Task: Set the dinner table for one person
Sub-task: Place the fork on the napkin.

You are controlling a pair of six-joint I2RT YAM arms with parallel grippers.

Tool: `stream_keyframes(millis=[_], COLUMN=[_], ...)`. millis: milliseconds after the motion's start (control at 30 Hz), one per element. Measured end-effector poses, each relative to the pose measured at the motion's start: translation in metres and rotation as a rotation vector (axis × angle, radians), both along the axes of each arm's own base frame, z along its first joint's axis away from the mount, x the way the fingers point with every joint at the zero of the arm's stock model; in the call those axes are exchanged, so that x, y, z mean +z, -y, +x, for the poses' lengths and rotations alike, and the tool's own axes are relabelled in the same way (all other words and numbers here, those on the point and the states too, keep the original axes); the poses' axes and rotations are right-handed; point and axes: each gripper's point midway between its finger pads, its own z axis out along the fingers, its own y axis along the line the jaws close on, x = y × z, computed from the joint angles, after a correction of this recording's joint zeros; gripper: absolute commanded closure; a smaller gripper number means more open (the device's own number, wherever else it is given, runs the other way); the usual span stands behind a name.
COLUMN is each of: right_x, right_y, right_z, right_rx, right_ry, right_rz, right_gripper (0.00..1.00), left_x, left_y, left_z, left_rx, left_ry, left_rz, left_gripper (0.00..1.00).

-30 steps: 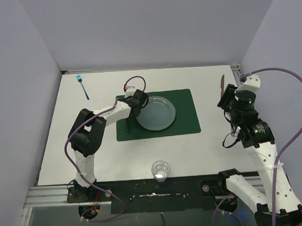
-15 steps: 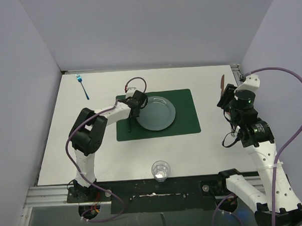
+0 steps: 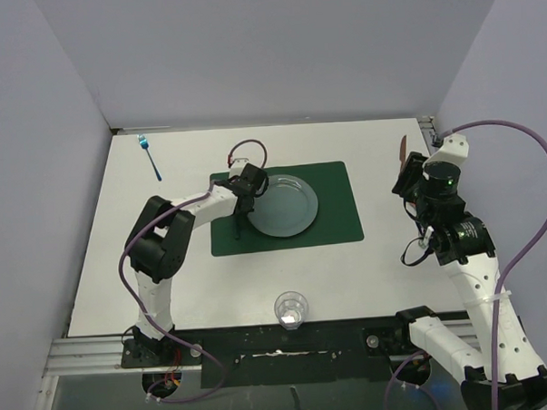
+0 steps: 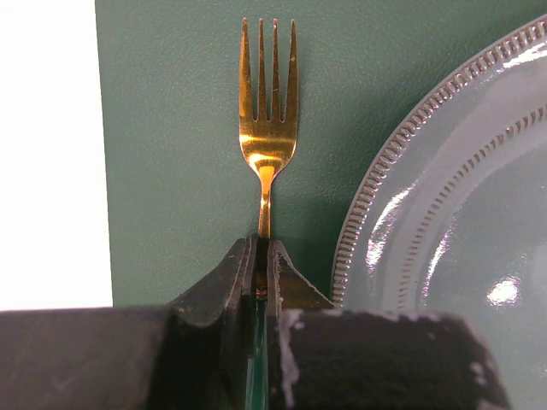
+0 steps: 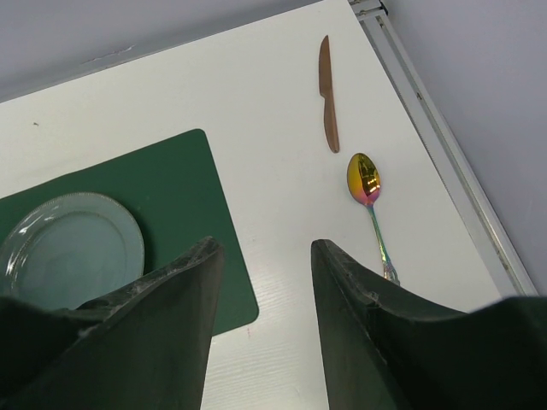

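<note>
While the left gripper [image 4: 263, 249] is pinching the handle of the gold fork [image 4: 267, 128], the step in hand is judged to be fork placement. In the left wrist view the fork points toward the top of the frame. It sits over the green placemat [image 4: 171, 171], just beside the left rim of the plate [image 4: 444, 222] and apart from it. Whether the tines rest on the placemat or hang just above it cannot be told. The placemat lies at the centre of the white surface [image 3: 104, 267], which fills the middle of the top view.

Next move, as a judgement: spread the jaws to free the handle, then lift straight away so that the fork does not drag toward the plate.

The right gripper [image 5: 261, 249] is spread and holds nothing. It hangs over the right part of the surface. The knife [image 5: 326, 94] and the spoon [image 5: 367, 190] lie in the upper right of the right wrist view, near the rail and well apart from the placemat. A glass [image 3: 292, 307] stands at the lower centre of the top view. These three items are not yet placed.
</note>
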Motion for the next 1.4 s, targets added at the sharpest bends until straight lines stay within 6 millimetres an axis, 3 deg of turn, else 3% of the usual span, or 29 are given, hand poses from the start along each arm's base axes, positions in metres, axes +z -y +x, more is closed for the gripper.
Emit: stream_keyframes(millis=[1167, 1400], right_x=[-0.0049, -0.0054], right_y=[0.0014, 0.0], right_z=[0.0004, 0.0007], right_rx=[-0.002, 0.005], right_ry=[-0.022, -0.023], right_rz=[-0.007, -0.004], right_gripper=[0.54, 0.54], left_x=[-0.0014, -0.001], left_y=[0.0064, 0.0029], left_z=[0.0082, 0.0067], left_rx=[0.003, 0.008], left_ry=[-0.003, -0.014], left_rz=[0.008, 0.025], left_gripper=[1.0, 0.7])
